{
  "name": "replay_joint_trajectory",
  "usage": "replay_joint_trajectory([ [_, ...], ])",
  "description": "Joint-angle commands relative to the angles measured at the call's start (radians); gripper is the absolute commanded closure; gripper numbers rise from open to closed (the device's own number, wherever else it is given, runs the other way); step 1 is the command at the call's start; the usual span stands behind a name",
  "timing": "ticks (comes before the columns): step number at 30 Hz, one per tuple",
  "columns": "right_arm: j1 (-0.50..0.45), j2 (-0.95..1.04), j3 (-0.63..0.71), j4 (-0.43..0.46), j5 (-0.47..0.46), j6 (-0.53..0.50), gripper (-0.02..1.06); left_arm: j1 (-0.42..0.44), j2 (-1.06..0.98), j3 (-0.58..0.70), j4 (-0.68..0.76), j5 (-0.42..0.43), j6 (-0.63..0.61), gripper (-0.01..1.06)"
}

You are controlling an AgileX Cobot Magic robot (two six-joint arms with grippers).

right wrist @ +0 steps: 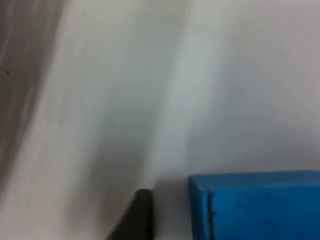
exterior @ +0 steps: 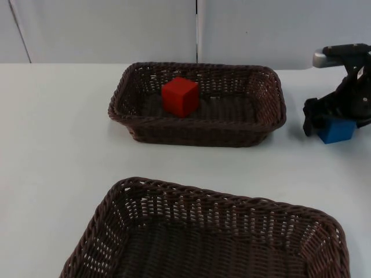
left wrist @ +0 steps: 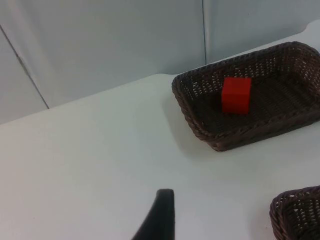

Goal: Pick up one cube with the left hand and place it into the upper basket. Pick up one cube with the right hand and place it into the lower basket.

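Note:
A red cube [exterior: 180, 97] [left wrist: 236, 94] lies inside the upper brown wicker basket [exterior: 266, 124] [left wrist: 195, 122], toward its left side. The lower wicker basket [exterior: 145, 194] [left wrist: 295, 210] at the front holds nothing. A blue cube [exterior: 336, 131] [right wrist: 255, 205] sits on the table to the right of the upper basket. My right gripper [exterior: 336, 120] is lowered over it, open, its fingers either side of the cube; a small gap separates one fingertip [right wrist: 140, 215] from the cube's face. My left gripper [left wrist: 161, 215] waits over bare table, left of the upper basket.
The white table [exterior: 58, 145] runs back to the grey partition wall [exterior: 104, 29]. Open table lies left of both baskets, and a strip separates them.

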State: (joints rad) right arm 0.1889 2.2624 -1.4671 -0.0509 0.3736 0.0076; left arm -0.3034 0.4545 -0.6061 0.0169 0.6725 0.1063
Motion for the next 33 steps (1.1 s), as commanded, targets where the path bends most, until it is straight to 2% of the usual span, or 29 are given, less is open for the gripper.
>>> replay_joint_trajectory([
  [1,0.005,-0.002,-0.007,0.004,0.008,0.008,0.29,0.002,-0.006,0.004,0.006,-0.006,-0.008,0.22],
  [2,0.005,-0.005,-0.007,0.004,0.011,0.008,0.39,0.002,-0.006,0.004,0.006,-0.006,-0.008,0.22],
  [5,0.005,-0.024,-0.007,0.004,0.054,0.010,0.79,0.002,-0.006,0.004,0.006,-0.006,-0.008,0.22],
  [6,0.005,-0.024,-0.007,0.004,0.054,0.010,0.79,0.002,-0.006,0.004,0.006,-0.006,-0.008,0.22],
  [8,0.005,-0.046,-0.007,0.004,0.083,0.010,1.02,0.002,-0.006,0.004,0.013,-0.006,-0.008,0.22],
  [9,0.005,-0.062,-0.007,0.004,0.103,0.013,1.04,0.002,-0.006,0.004,0.013,-0.006,-0.008,0.22],
  [16,0.005,-0.192,-0.007,0.004,0.210,0.013,1.04,0.002,-0.006,0.004,0.013,-0.006,-0.008,0.22],
  [19,0.005,-0.303,-0.007,0.004,0.293,0.003,1.04,0.002,-0.006,0.004,0.007,-0.006,-0.008,0.22],
  [33,0.005,-0.577,-0.002,0.012,0.464,0.003,1.05,0.002,-0.006,0.004,-0.008,-0.004,-0.008,0.22],
])
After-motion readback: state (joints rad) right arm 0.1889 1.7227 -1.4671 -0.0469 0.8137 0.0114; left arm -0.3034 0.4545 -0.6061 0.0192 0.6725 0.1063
